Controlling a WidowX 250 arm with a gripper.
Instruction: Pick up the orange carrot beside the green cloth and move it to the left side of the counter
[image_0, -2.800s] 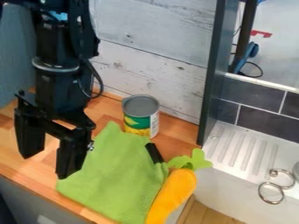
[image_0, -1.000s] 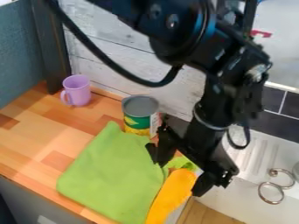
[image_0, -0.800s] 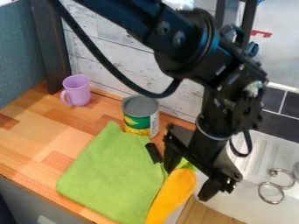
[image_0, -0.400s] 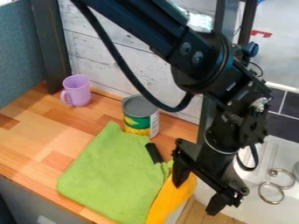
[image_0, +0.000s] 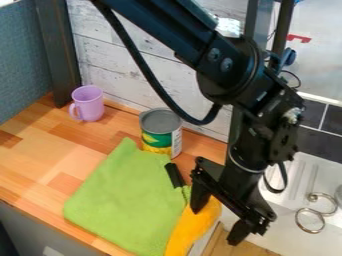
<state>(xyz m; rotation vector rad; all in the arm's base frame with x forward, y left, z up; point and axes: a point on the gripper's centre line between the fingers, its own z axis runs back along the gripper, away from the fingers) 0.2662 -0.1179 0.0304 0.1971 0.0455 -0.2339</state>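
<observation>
Carrot (image_0: 188, 229) lies at the right edge of the counter (image_0: 37, 175), touching the green cloth (image_0: 123, 200); the gripper (image_0: 215, 227) is spread, one finger over the carrot, the other beyond that edge. Wood separates cloth from mug (image_0: 89, 104).

Wooden counter (image_0: 41, 162): upright purple mug (image_0: 89, 104), upright can (image_0: 159, 134), green cloth (image_0: 123, 200).

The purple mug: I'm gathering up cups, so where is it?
In the camera view, the purple mug stands upright toward the left on the wooden counter, just right of the dark post, with the can farther right.
</observation>
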